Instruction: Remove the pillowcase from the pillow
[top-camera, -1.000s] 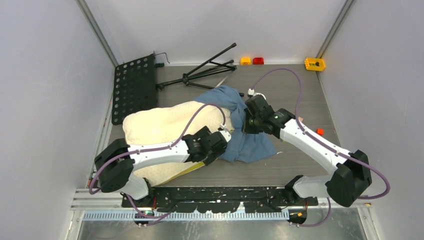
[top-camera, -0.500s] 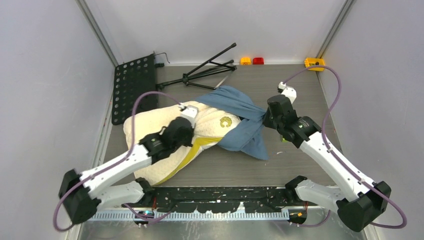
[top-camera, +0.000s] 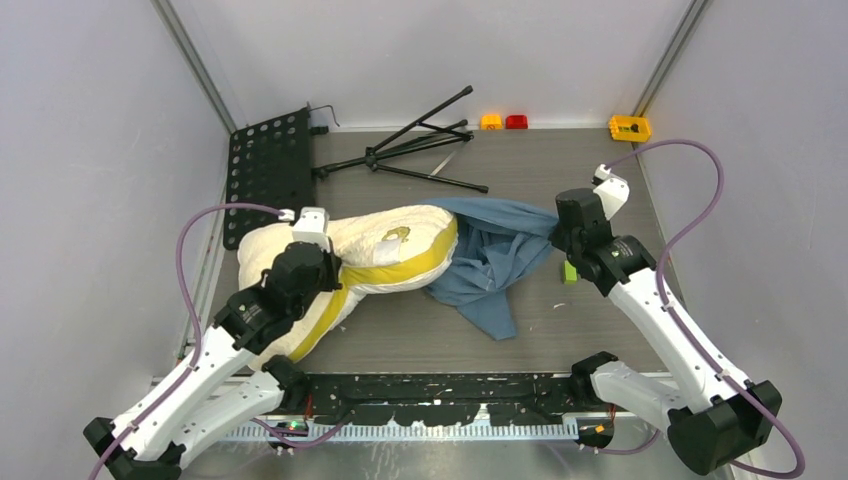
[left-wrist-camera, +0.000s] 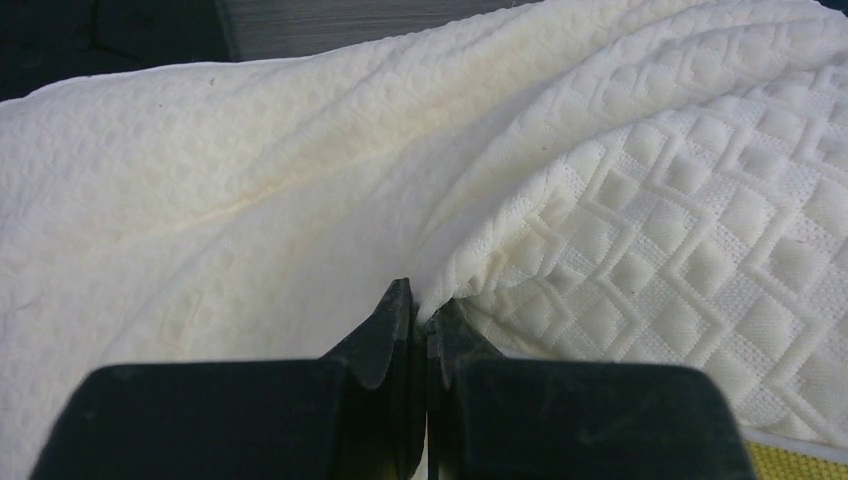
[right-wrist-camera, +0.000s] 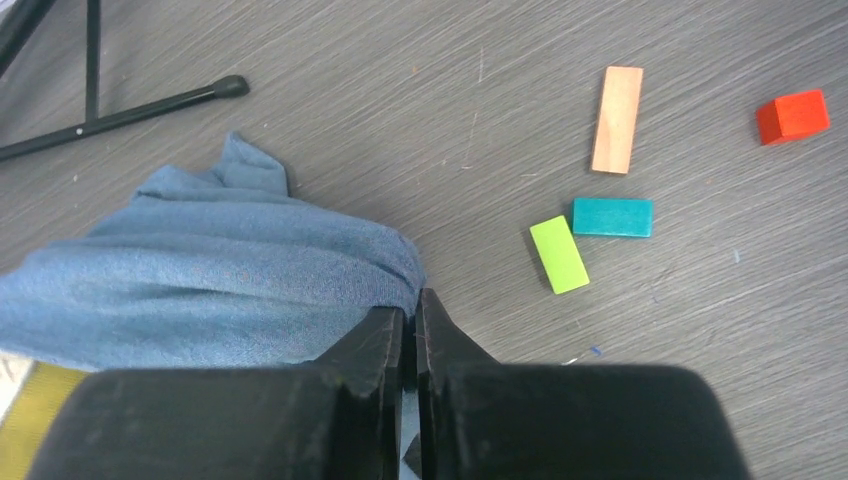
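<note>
Nearly done: the pillowcase (top-camera: 495, 250) lay almost wholly off the right end of the pillow (top-camera: 385, 250).

The left gripper (left-wrist-camera: 425, 318) was clenched on a pinched fold of quilted cover toward the pillow's left end, and the right gripper (right-wrist-camera: 411, 322) was clamped on a bunched edge of blue cloth, well right of the pillow. A strip of the cloth seemed to overlap the pillow's right end. By my reading, this was not the last pull: the right arm should regrasp the cloth and carry it farther from the pillow while the left anchors it. A green block (right-wrist-camera: 558, 254), teal block (right-wrist-camera: 612, 217), wooden block (right-wrist-camera: 616, 119) and red block (right-wrist-camera: 792, 116) lay right of the pillow, in that path. A folded tripod (top-camera: 420, 140) lay beyond the pillow.
</note>
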